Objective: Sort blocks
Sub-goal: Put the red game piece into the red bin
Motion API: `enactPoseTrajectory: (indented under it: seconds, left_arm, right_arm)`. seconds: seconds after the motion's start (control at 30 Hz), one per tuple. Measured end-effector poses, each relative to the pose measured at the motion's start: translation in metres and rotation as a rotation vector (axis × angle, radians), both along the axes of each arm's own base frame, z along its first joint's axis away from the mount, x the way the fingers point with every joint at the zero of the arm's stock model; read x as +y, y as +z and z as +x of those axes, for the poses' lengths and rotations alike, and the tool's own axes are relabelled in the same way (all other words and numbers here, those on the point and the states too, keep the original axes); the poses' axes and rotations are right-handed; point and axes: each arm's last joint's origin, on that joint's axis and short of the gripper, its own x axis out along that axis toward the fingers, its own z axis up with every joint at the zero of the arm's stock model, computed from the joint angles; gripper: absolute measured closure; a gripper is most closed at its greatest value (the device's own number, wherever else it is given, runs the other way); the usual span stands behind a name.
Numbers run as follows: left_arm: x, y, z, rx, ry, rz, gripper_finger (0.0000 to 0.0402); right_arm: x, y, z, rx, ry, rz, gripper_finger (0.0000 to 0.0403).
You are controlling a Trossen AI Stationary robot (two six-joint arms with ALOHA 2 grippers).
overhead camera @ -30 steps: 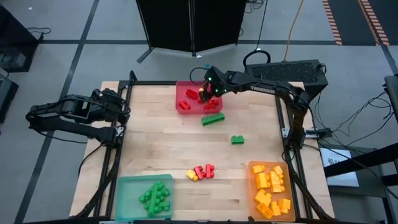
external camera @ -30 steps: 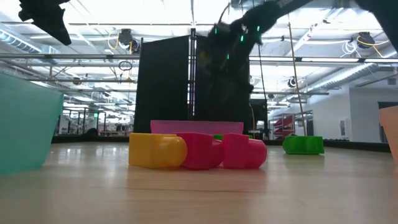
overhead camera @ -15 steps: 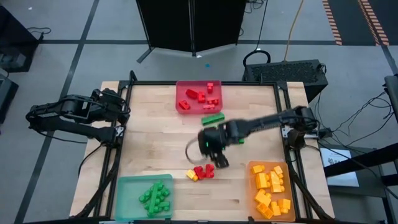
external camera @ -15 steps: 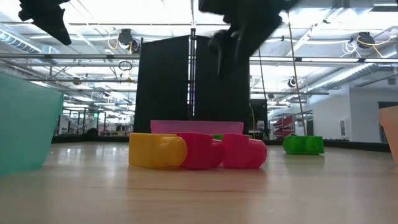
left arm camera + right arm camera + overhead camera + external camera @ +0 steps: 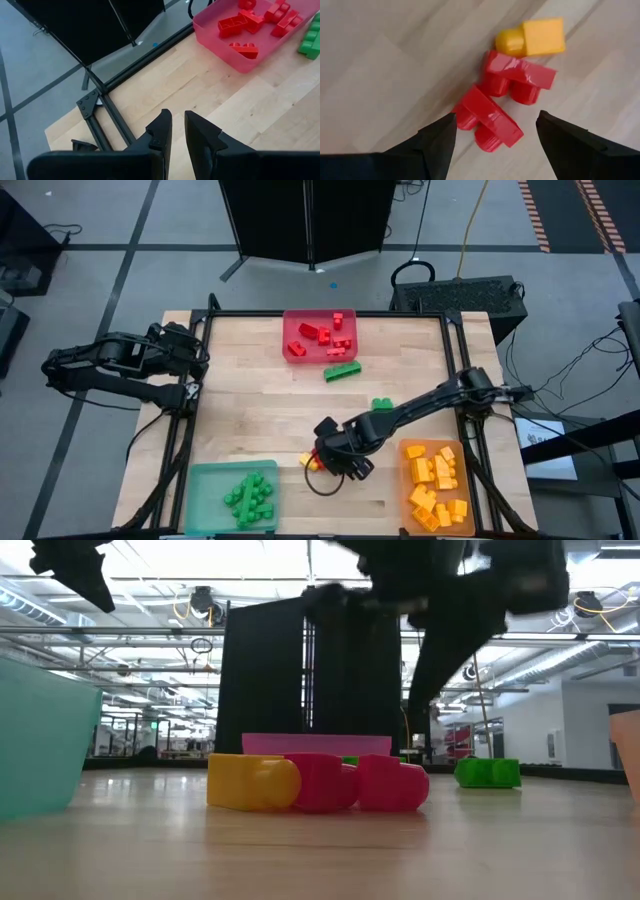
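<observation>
While its two dark fingers are being held wide apart with nothing between them, the right gripper (image 5: 492, 137) is being hung just above a small cluster of studded plastic bricks lying on the pale wooden table (image 5: 260, 395): two red bricks (image 5: 487, 120) touching each other directly beneath the gap between the fingers, and a yellow-orange brick (image 5: 532, 39) just beyond them. Farther off, a green brick (image 5: 382, 405) is being left loose behind the gripper's arm, more red bricks are being kept in the translucent red tray (image 5: 293, 352) well beyond, and the left gripper (image 5: 177, 131) is being parked over the left table edge, fingers nearly together and empty.
</observation>
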Motion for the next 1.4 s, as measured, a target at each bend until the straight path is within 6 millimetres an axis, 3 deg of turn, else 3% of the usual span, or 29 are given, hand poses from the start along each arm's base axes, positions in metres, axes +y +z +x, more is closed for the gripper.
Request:
enactPoseTrajectory:
  seconds: [0.33,0.6,0.77,1.0,1.4]
  left_arm:
    - [0.0,0.0,0.0,0.0,0.0,0.0,0.0343]
    - [0.0,0.0,0.0,0.001,0.0,0.0,0.0343]
    - [0.0,0.0,0.0,0.001,0.0,0.0,0.0343]
    - [0.0,0.0,0.0,0.001,-0.001,0.0,0.0343]
    - [0.0,0.0,0.0,0.001,-0.004,-0.008,0.0343]
  right_arm:
    - [-0.002,-0.054,0.007,0.156,0.091,-0.08,0.0135]
    - [-0.004,-0.063,0.008,0.191,0.027,-0.074,0.0142]
    - [-0.01,-0.064,0.007,0.235,-0.092,-0.046,0.0203]
    - [-0.012,-0.065,0.005,0.298,-0.166,0.037,0.0383]
    - [-0.014,-0.052,0.015,0.276,-0.282,0.107,0.0402]
